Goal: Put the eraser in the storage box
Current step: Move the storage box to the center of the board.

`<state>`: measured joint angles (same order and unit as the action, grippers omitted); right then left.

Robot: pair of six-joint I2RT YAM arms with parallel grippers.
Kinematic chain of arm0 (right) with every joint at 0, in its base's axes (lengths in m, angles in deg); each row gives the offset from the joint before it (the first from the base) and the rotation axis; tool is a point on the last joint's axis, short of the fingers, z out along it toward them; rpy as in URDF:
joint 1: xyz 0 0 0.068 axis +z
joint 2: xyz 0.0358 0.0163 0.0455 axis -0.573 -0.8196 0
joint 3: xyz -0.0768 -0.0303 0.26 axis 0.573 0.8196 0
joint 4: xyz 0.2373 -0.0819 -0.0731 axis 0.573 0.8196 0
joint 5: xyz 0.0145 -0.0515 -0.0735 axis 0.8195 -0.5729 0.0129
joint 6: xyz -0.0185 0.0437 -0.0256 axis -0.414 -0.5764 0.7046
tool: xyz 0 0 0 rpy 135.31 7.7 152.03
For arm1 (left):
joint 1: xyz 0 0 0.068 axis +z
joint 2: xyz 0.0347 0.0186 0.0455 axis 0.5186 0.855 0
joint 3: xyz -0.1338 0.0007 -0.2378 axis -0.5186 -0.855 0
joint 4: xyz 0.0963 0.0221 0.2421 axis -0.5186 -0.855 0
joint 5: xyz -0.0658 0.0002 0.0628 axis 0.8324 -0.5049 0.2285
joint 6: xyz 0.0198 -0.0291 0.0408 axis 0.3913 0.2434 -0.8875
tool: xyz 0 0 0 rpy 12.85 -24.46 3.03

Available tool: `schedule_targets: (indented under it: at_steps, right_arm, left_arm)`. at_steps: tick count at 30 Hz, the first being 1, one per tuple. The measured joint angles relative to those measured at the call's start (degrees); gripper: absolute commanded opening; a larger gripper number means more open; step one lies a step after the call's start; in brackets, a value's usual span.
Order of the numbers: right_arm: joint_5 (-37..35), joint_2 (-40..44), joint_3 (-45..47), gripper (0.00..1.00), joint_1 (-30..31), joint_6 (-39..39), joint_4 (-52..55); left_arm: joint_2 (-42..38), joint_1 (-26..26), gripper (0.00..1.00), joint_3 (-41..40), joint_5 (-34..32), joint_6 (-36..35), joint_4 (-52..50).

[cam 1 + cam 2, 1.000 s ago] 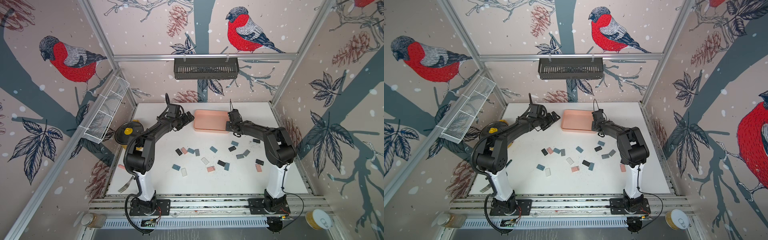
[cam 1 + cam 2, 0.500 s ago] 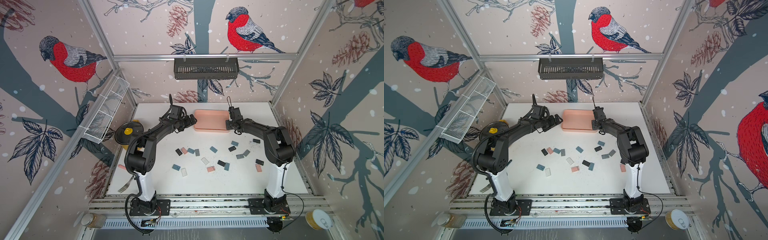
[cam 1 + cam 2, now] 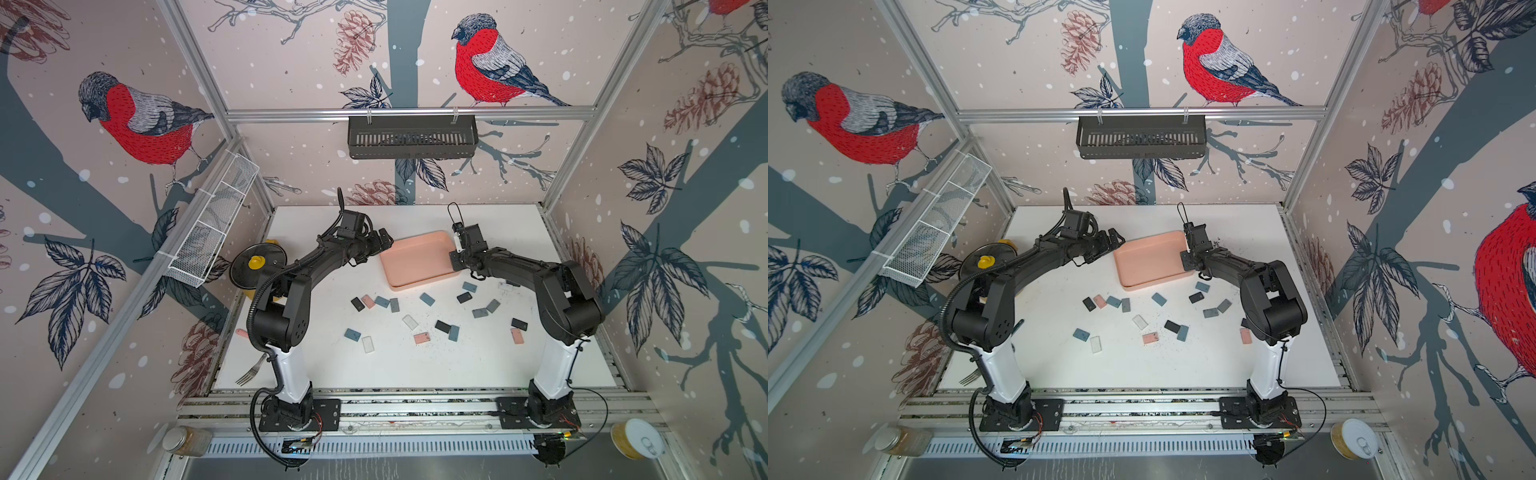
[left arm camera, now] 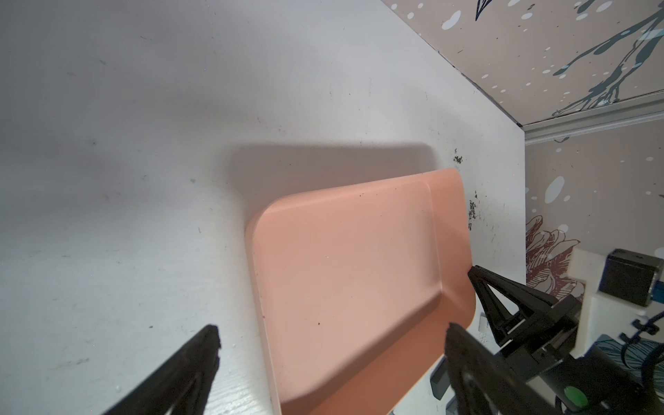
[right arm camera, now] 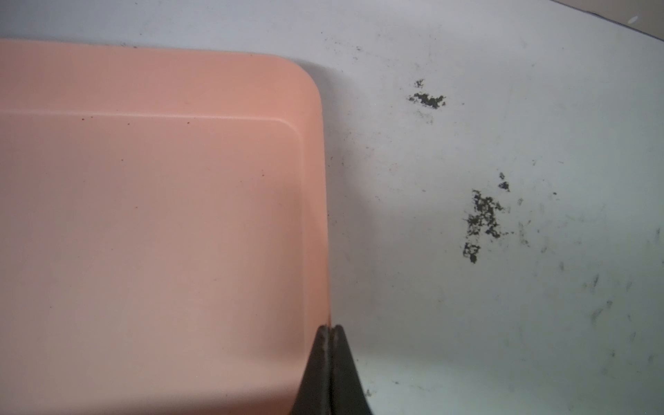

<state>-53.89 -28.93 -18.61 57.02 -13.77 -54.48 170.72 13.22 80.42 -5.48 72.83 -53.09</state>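
Left arm (image 3: 320, 262) and right arm (image 3: 519, 266) stretch low toward the far edge of the bench (image 3: 457, 365), flanking the storage box (image 3: 415, 262). The left gripper's (image 4: 332, 332) jaws gape wide, empty, at one end. The right gripper's (image 5: 328, 328) jaws are pressed together at its rim; whether they pinch it, I cannot tell. The top views show the erasers (image 3: 427, 299), scattered mid-bench.

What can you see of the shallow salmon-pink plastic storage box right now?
The salmon-pink plastic storage box is a shallow rectangular tray, smooth and matte, with rounded corners and a low rim. It holds only a few dark specks, no erasers. It lies askew toward the back of the white table. The right gripper is shut on its rim at one end; the open left gripper hovers by the opposite end, contact unclear.
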Motion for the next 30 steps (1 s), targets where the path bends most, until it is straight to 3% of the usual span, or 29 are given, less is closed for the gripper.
schedule_targets:
  at_steps: [10, 19, 22, 26, 30]
  right_arm:
    - [0.55, -2.12, -3.85, 0.05, -2.64, -9.53, 1.88]
    - [0.46, -3.61, -5.46, 0.15, -1.27, -10.58, 3.26]
    - [0.15, -3.50, -5.46, 0.33, -1.42, -9.66, 3.50]
    - [-0.17, -1.81, -5.86, 0.47, -1.51, -9.18, 4.42]
    - [-0.13, 2.40, -6.05, 0.78, -1.51, -9.16, 5.62]
  left_arm:
    - [-0.26, -0.04, 0.97, -0.28, 0.26, 0.39, 0.17]
    - [-0.26, -0.22, 0.97, -0.44, 0.46, 0.52, 0.20]
    - [-0.26, -0.26, 0.97, -0.44, 0.48, 0.57, 0.22]
    - [-0.22, -0.55, 0.97, -0.52, 0.52, 0.59, 0.26]
    - [-0.17, -1.14, 0.97, -0.55, 0.50, 0.57, 0.26]
